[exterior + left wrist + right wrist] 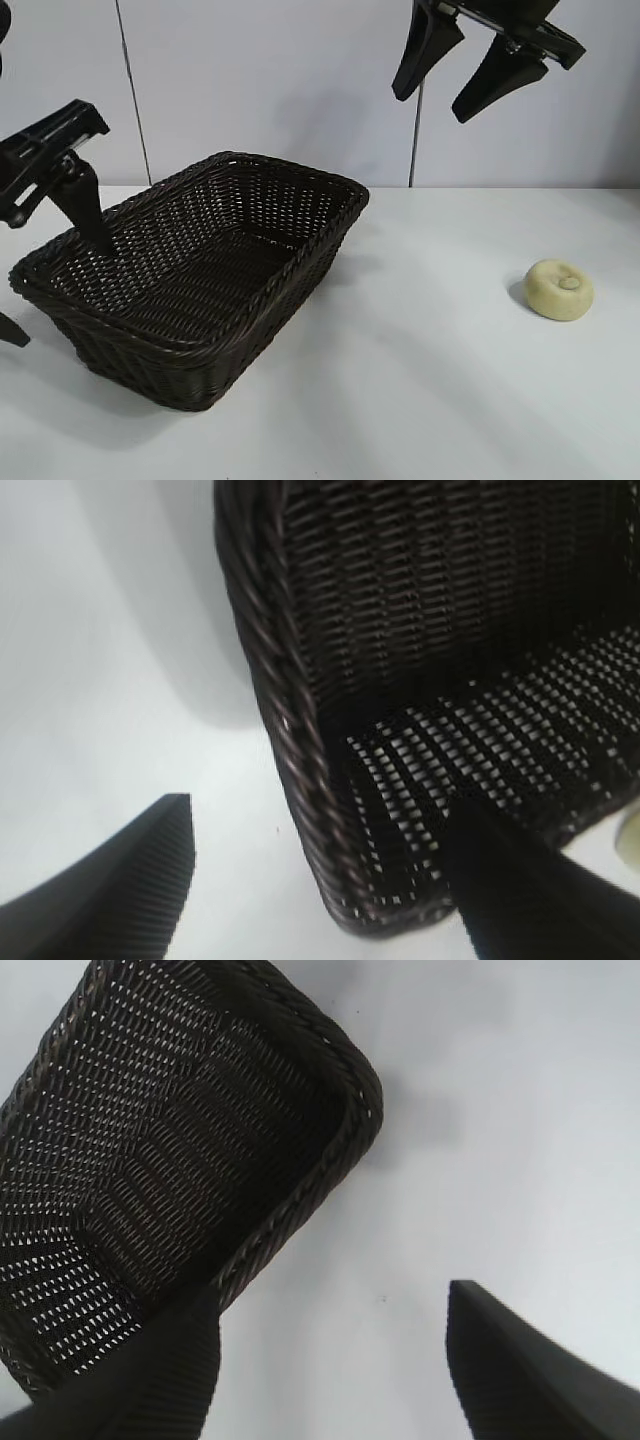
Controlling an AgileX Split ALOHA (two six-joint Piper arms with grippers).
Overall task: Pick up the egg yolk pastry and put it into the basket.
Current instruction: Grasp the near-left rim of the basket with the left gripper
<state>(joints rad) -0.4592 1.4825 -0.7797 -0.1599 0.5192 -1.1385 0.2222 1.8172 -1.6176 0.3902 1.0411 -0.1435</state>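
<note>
The egg yolk pastry [560, 289], a small pale-yellow dome with a dimpled button, lies on the white table at the right, well apart from the basket [300, 262]. The dark woven basket holds nothing. My right gripper [430, 107] hangs open high above the table, between basket and pastry; in its wrist view the right gripper [335, 1295] shows bare table between its fingers and the basket [362, 1090] off to one side, with no pastry in sight. My left gripper [58, 292] is open and straddles the basket's left end, one finger [88, 210] inside, the rim [270, 680] between its fingers.
Bare white table [430, 400] spreads between the basket and the pastry and in front of both. A pale wall [280, 80] with vertical seams closes off the back.
</note>
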